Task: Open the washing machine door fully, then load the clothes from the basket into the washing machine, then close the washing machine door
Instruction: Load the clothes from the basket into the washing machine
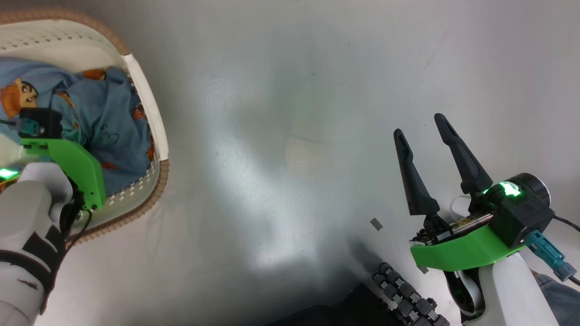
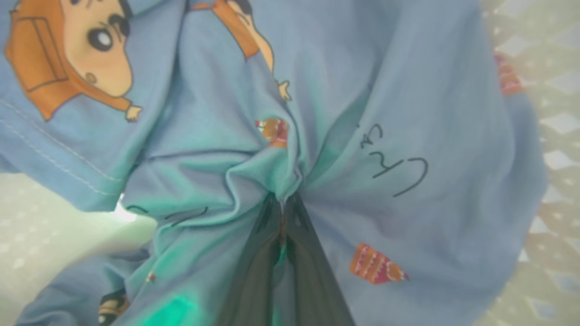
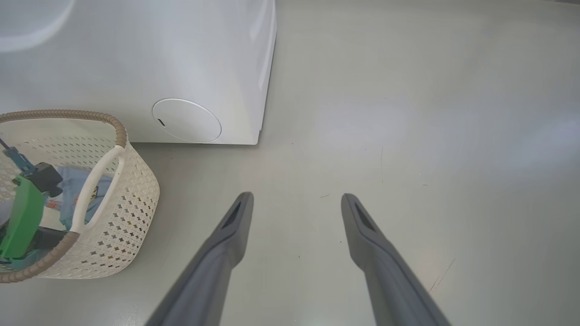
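Pinching the clothes (image 2: 408, 113) in the basket (image 1: 147, 104), the left claw (image 2: 283, 201) is closed; right claw (image 3: 297, 199) gapes empty.

I record: clothes (image 2: 408, 113) light blue, printed with orange-brown cartoon figures; basket (image 3: 131, 203) cream-white, perforated, brown woven rim; washing machine (image 3: 136, 54) white; my left gripper (image 2: 282, 201) dark grey.

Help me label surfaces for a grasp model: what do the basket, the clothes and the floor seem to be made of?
Basket: moulded plastic, matte cream, with even punched holes; its brown rim looks woven, perhaps plastic too.
Clothes: thin soft fabric, matte, possibly cotton; it bunches into fine folds and shows a stitched hem.
Floor: hard, smooth, grey, semi-gloss with soft light reflections; material unclear.
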Controlling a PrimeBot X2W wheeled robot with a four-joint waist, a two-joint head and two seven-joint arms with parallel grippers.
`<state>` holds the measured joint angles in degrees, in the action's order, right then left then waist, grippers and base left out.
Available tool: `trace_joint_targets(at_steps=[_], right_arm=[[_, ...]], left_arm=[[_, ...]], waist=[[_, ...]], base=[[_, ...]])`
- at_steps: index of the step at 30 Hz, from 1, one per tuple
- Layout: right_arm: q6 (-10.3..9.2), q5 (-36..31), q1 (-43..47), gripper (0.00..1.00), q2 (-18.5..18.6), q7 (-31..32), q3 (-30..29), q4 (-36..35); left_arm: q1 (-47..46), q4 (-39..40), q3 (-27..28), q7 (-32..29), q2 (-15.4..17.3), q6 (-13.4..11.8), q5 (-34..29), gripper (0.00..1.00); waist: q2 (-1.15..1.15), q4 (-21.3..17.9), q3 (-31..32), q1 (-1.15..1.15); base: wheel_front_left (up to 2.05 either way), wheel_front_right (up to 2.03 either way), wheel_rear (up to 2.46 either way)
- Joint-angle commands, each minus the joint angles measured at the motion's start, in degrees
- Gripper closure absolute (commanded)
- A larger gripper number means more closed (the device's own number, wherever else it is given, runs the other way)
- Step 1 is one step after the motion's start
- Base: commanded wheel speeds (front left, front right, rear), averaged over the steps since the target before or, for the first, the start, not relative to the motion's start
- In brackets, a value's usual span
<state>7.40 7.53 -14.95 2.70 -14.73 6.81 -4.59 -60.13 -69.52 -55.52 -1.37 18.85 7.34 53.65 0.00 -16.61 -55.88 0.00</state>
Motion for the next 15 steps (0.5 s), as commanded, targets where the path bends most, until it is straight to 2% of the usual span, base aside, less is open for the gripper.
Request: trace_joint_targets(at_steps=[1,9,15], right_arm=[[0.09,-0.54,3.42,0.00,0.18,-0.27,0.97,-1.03],[0.09,-0.80,2.07,0.00,0.18,-0.27,1.18,-0.42],[0.09,-0.25,-1.00,0.00,0.18,-0.27,2.24,0.57]], left_arm=[[0.31,-0.34,0.24,0.62,1.12,0.14,-0.37,1.00],[-0.38,0.00,1.92,4.53,1.08,0.14,2.92,1.00],[0.02,1.87,3.47,9.37,2.99,0.14,5.50,1.00]], waist=[[0.00,0.10,0.00,0.00],[0.00,0.80,-0.07,0.00],[0.00,1.68,-0.08,0.00]], base=[[0.00,0.00,0.00],[0.00,0.00,0.00],[0.00,0.00,0.00]])
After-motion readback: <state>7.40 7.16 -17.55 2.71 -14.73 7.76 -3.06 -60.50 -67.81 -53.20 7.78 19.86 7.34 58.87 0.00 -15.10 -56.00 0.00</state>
